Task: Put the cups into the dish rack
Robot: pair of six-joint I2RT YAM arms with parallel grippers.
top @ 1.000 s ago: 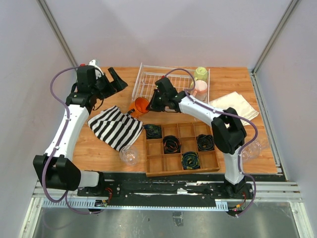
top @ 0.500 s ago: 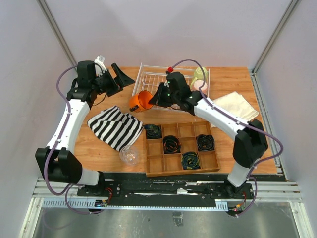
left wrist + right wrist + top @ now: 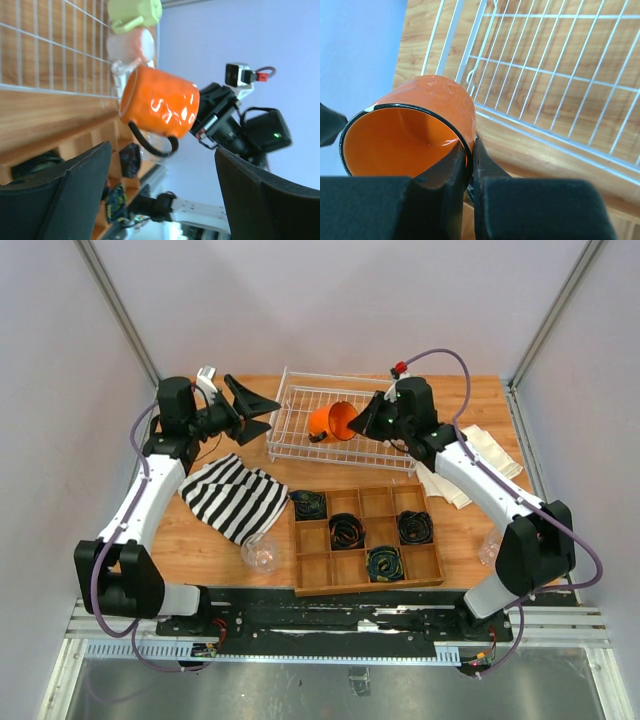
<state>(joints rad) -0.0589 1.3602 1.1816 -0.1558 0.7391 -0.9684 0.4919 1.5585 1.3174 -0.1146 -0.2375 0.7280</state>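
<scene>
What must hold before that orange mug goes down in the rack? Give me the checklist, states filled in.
1. Grip: right tool shut on the rim of the orange mug: ok.
2. Position: mug hangs over the dish rack: ok.
3. Attitude: mug is tipped on its side, not upright: not ok.
4. Landing spot: bare grid by the mug; yellow-green mug and white-pink mug sit at the far end: ok.
5. Other arm: left tool open, empty, outside the rack: ok.
6. Height above the wires: cannot tell.
</scene>
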